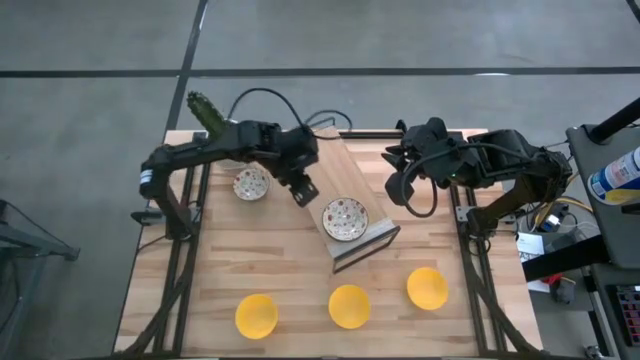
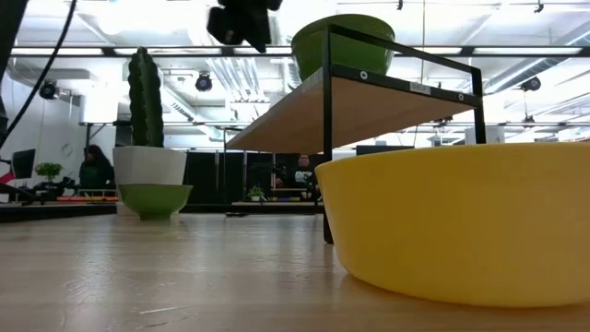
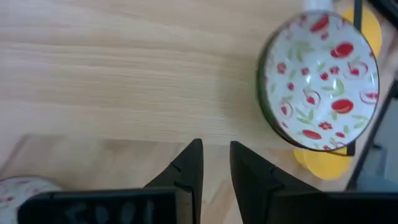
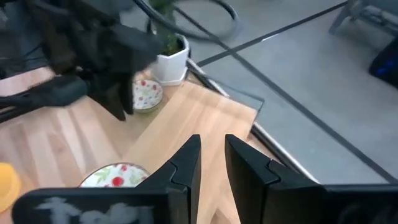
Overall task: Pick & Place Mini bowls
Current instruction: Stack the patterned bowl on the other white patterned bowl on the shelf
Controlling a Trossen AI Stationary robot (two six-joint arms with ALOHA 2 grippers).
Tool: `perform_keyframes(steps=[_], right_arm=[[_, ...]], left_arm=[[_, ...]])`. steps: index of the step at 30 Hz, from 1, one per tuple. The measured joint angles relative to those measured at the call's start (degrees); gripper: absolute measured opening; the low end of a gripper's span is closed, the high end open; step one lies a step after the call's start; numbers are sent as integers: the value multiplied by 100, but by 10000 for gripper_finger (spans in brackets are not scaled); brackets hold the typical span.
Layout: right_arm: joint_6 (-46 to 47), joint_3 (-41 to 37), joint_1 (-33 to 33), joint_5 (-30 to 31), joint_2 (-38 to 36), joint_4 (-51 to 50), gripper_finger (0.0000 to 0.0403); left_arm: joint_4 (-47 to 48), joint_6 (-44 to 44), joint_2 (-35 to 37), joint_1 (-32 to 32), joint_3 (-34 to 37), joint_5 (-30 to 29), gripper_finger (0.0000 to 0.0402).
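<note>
A white mini bowl with a red-speckled inside [image 1: 344, 218] [image 3: 320, 81] rests on its base at the near end of a raised wooden shelf [image 1: 345, 165]. A second one [image 1: 250, 183] [image 4: 146, 93] sits on the table to the shelf's left. Three yellow mini bowls [image 1: 256, 315] [image 1: 348, 306] [image 1: 427, 288] stand in a row along the near edge. My left gripper [image 1: 303, 190] [image 3: 214, 158] hovers between the two white bowls, its fingers a narrow gap apart with nothing between them. My right gripper [image 1: 395, 165] [image 4: 211, 152] waits high over the shelf's right side, also narrowly open and empty.
A cactus in a white pot [image 1: 207, 112] [image 2: 149, 166] stands at the far left corner. The shelf's black frame legs [image 2: 327, 157] rise from the table. One yellow bowl [image 2: 461, 221] sits close to the low camera. Bare wood lies between the shelf and the yellow row.
</note>
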State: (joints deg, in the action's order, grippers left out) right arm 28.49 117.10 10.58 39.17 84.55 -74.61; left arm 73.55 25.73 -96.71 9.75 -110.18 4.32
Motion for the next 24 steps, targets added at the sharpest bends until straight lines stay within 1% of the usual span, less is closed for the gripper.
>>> perform_keyframes(steps=[5, 10, 19, 22, 24], right_arm=[[-39, 0, -16, 241, -2, 20, 68], [-39, 0, -14, 285, -2, 20, 68], [-1, 0, -11, 262, -4, 20, 68], [4, -1, -8, 261, -4, 23, 68], [4, -13, -10, 260, -4, 29, 68]], left_arm=[[6, 253, 527, 17, 327, -518, 71], [55, 503, 1188, 47, 1050, -1013, 71], [63, 868, 2338, 101, 3076, -1068, 71], [-26, 1092, 2634, 151, 3814, -1215, 71], [-244, 943, 2812, 191, 4305, -1235, 71]])
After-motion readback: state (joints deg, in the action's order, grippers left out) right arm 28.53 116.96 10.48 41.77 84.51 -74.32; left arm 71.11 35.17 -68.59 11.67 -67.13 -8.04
